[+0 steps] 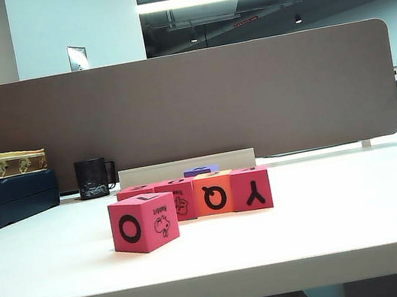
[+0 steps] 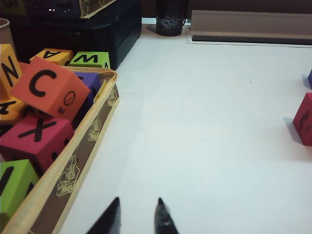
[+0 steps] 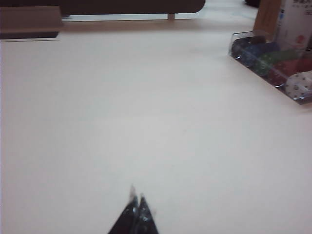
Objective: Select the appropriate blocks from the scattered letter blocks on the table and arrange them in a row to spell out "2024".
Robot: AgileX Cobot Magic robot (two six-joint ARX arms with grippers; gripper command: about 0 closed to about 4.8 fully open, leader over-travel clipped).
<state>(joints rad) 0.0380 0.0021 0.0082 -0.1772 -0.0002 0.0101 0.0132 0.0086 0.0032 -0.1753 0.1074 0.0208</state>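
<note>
Exterior view: four blocks sit in a row mid-bench (image 1: 333,225), front faces reading, left to right, a pink-red one mostly hidden (image 1: 134,192), a cartoon one (image 1: 180,199), the orange Q block (image 1: 214,194) and the Y block (image 1: 251,188), neighbours touching. The pink-red O block (image 1: 143,222) stands apart, in front of the row's left end and covering the first block's face. A purple block (image 1: 201,170) peeks up behind the row. No arm shows in this view.

Left gripper (image 2: 138,214): fingers slightly spread, nothing between them, hovering over bare bench. Just beside them is a tray (image 2: 92,131) of spare letter blocks. One pink-red block's edge (image 2: 304,119) shows at the far side of that view, well apart from the fingers.

Right gripper (image 3: 136,207): fingers pressed together, empty, over bare bench. A clear box of coloured pieces (image 3: 273,63) sits well off to one side; no task block in that view.

Judgement: the row looks placed and both arms look parked clear of it, so this reads as the end of the arranging step. If anything remains, it's checking the hidden first face; the O block in front would need shifting aside, which calls for a reach from the left gripper toward mid-bench with its fingers spread wider.
</note>
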